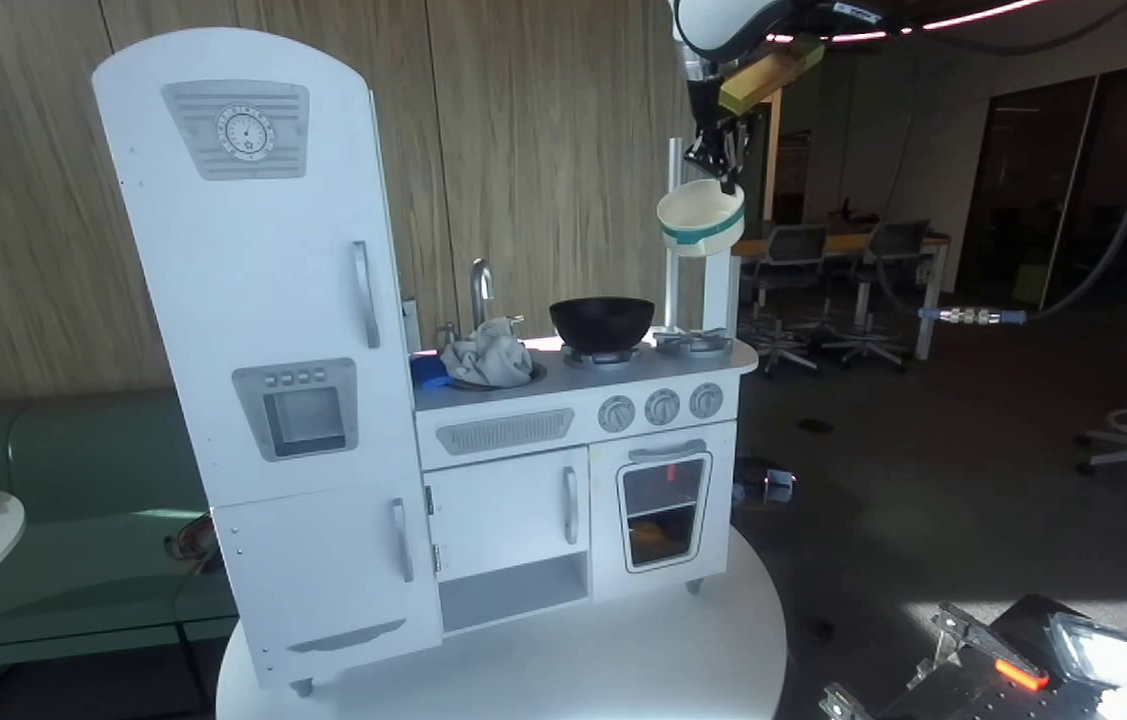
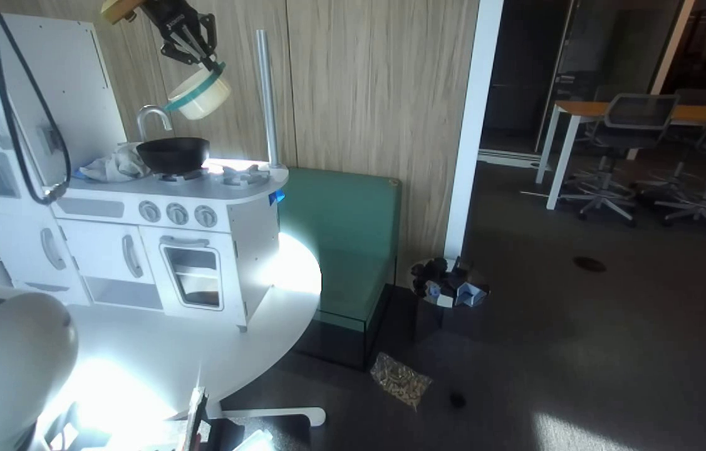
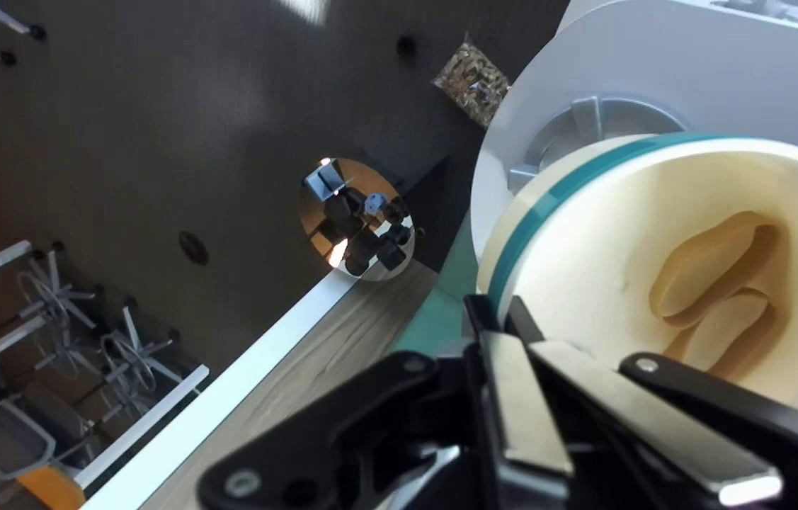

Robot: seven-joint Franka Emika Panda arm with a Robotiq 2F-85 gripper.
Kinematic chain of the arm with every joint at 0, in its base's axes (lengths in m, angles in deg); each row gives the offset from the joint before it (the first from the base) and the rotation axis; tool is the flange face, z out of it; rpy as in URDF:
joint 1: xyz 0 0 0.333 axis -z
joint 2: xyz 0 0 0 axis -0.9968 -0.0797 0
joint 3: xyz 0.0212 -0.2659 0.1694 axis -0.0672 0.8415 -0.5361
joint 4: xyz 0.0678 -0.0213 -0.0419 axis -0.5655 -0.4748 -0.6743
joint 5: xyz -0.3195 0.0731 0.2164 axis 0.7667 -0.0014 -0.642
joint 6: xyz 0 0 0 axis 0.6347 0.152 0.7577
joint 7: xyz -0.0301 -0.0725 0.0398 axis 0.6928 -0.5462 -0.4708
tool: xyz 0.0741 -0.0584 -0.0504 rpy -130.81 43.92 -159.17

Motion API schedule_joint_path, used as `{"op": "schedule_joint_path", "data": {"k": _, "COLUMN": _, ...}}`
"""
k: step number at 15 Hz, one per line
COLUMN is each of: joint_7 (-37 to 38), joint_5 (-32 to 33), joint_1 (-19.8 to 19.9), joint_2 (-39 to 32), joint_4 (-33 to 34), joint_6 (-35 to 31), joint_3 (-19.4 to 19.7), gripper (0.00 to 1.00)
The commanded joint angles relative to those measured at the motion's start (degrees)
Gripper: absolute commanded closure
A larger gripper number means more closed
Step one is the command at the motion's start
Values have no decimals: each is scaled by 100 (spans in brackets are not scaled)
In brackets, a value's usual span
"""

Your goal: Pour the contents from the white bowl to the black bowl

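Gripper (image 3: 499, 312) and white bowl (image 3: 597, 241)

Gripper: pinching the rim. Beneath it: white bowl, tilted; likely light, stiff, smooth; best held by the rim. Inside: tan loops (image 3: 721, 294). Lower, to one side: black bowl (image 1: 603, 322), on burner (image 1: 601, 358).

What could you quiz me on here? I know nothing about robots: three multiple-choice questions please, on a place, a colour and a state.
1. Where is the black bowl?
A) in the sink
B) on the floor
C) on a stove burner

2. What colour is the band around the white bowl?
A) teal
B) red
C) purple

3. What is the gripper doing?
A) hanging open
B) holding the white bowl
C) holding the black bowl

1: C, both exterior views show it there.
2: A, as every view shows.
3: B, the wrist view shows that bowl's edge pinched between the jaws.
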Motion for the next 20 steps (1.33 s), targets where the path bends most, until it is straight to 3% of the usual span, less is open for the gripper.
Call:
{"op": "schedule_joint_path", "data": {"k": 1, "joint_7": -93, "joint_5": -516, "joint_1": 223, "joint_2": -120, "joint_4": 205, "joint_6": 96, "joint_3": 147, "gripper": 97}}
{"op": "schedule_joint_path", "data": {"k": 10, "joint_7": -269, "joint_5": -1047, "joint_1": 429, "joint_2": -871, "joint_4": 335, "joint_6": -89, "joint_3": 335, "gripper": 96}}
{"op": "schedule_joint_path", "data": {"k": 20, "joint_7": -544, "joint_5": -1074, "joint_1": 479, "joint_2": -1854, "joint_4": 1137, "joint_6": -35, "joint_3": 491, "gripper": 96}}
